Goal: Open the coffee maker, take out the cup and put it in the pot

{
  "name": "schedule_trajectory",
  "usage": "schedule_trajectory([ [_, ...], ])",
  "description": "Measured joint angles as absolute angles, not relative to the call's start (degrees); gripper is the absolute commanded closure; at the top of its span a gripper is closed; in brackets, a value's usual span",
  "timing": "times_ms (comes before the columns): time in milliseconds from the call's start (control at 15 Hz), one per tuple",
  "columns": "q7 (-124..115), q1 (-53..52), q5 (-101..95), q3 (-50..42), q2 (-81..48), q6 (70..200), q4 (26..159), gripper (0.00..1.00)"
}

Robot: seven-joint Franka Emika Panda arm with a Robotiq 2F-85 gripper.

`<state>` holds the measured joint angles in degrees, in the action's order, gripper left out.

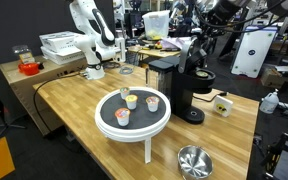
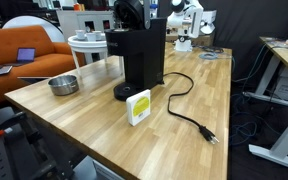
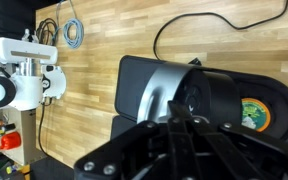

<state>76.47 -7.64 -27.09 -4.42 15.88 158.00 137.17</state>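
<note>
Gripper (image 3: pixel 189 130) hangs right over the black single-serve pod coffee maker (image 3: pixel 154 90), which has a tall boxy body and a rounded hinged top. Jaw state: shut, the fingers are a dark blur at the bottom of the wrist view. Nothing visibly held.

A small round green-yellow disc (image 3: pixel 252 112) sits in the round black front part of the machine. I read it as the tiny coffee-pod cup, top face up, but it is too small to be sure. I also can't tell if the lid is fully up.

Key relation: the cup lies to the right of the fingers in the wrist view, toward the machine's front, not under them. My guess is the next move shifts along the machine's back-to-front axis, then descends.

The round shiny stainless-steel pot (image 1: pixel 194 160) sits on the wooden table (image 1: pixel 74 100), apart from the machine's base.
</note>
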Motion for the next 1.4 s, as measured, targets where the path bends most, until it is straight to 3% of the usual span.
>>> schedule_trajectory([
  [600, 82.35, -7.57, -20.55, -4.10, 4.01, 158.14, 129.19, 1.00],
  [1400, 83.32, -6.29, -19.70, -3.87, 13.25, 156.77, 134.72, 1.00],
])
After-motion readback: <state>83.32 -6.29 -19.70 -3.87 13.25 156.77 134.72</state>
